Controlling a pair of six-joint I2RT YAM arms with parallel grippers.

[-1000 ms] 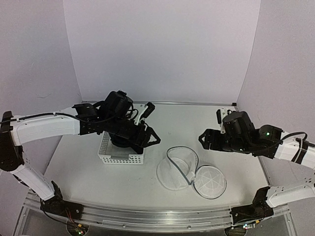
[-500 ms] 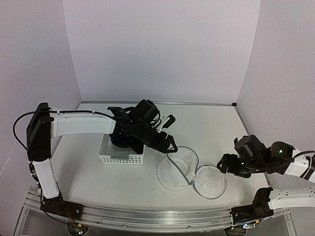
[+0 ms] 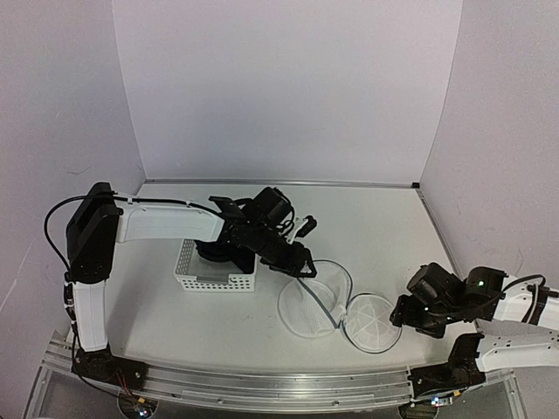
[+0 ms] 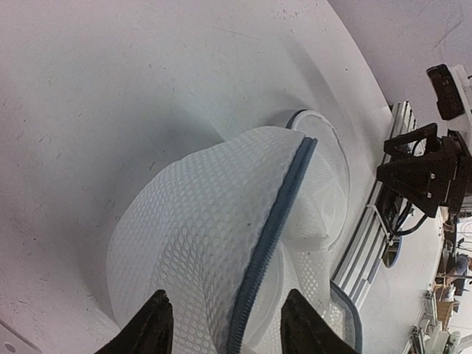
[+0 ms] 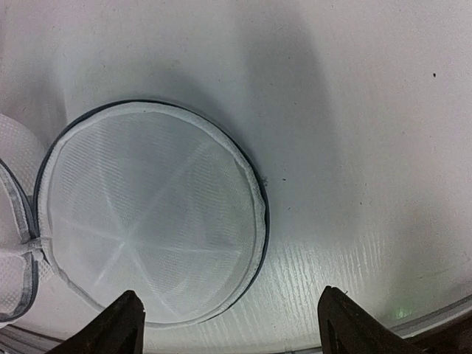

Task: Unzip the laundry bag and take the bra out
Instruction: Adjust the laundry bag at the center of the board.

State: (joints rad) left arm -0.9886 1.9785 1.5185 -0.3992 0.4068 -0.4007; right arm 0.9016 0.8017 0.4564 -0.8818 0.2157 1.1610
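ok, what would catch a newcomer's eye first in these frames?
The white mesh laundry bag lies mid-table, unzipped, its round lid flopped flat to its right. The left fingers hang open just above the bag's grey zipper, and the right fingers hang open over the lid. A white basket sits to the bag's left.
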